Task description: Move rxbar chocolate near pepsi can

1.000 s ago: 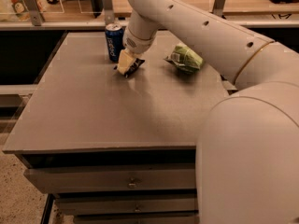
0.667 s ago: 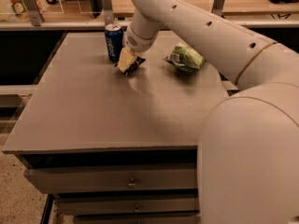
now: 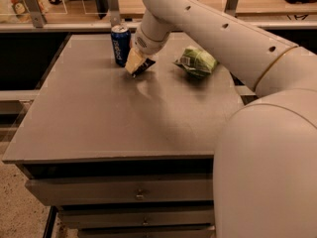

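The gripper (image 3: pixel 136 66) hangs low over the far part of the bench (image 3: pixel 109 123), just right of the upright pepsi can (image 3: pixel 120 46), and its pale fingers (image 3: pixel 132 62) are opening to let go of the rxbar chocolate (image 3: pixel 145 64). The bar's dark end pokes out to the right of the fingertips, tilted, near the can but not touching it. A green snack bag (image 3: pixel 196 62) lies farther right, well apart from both.
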